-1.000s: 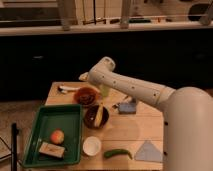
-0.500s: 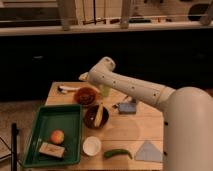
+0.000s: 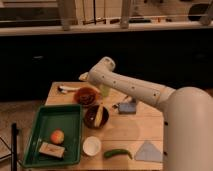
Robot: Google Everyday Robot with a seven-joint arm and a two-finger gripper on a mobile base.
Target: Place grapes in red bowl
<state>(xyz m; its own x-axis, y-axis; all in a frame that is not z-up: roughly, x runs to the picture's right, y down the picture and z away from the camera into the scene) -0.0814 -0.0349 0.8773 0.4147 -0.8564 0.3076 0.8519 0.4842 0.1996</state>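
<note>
The red bowl (image 3: 86,95) stands at the back left of the wooden table (image 3: 135,127). A dark bumpy mass in its middle looks like the grapes (image 3: 86,97). My white arm reaches from the right over the table's back edge. Its end, the gripper (image 3: 83,77), sits just behind and above the red bowl's far rim, mostly hidden behind the arm's wrist.
A dark brown bowl (image 3: 96,116) holding something yellow stands in front of the red bowl. A green tray (image 3: 37,140) at the left holds an apple (image 3: 57,136) and a tan block. A white cup (image 3: 92,146), a green pepper (image 3: 118,153), a blue box (image 3: 127,107) and a grey cloth (image 3: 149,150) lie nearby.
</note>
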